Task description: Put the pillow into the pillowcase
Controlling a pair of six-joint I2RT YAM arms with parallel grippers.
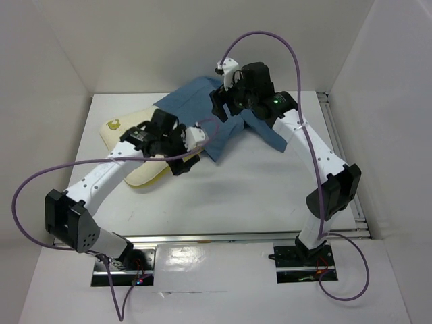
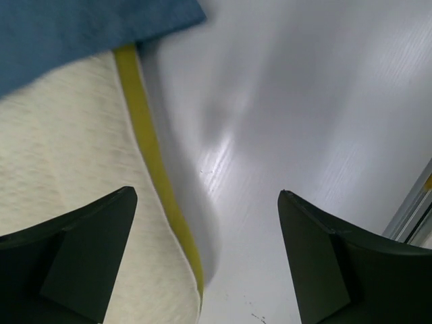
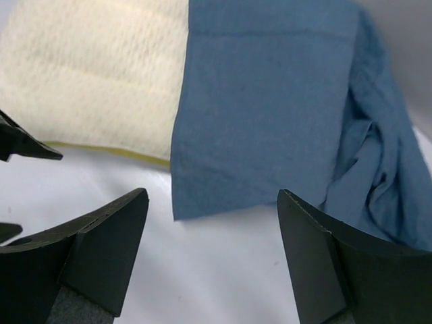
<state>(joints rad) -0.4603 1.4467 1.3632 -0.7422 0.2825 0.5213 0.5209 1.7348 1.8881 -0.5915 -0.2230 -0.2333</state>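
White table (image 1: 270, 202) is seen: pillow (image 1: 108, 137) at 9 o'clock, one end overlapped by pillowcase (image 1: 196, 101) at 12. Left gripper (image 2: 206, 196) and right gripper (image 3: 212, 196) are spread, nothing held. Insertion is judged mostly outstanding.

The pillow (image 1: 145, 177) is cream-white with a faint woven grain, edged by a yellow band (image 2: 145, 128) (a small yellowish mark (image 1: 115, 124) dots its far-left corner). Over the pillow's right end lies the plain dusty-blue pillowcase (image 1: 192, 101). Under the pillow the bench (image 1: 243, 196) is glossy white. The left hand (image 2: 206, 263) and right hand (image 3: 212, 263) are black.
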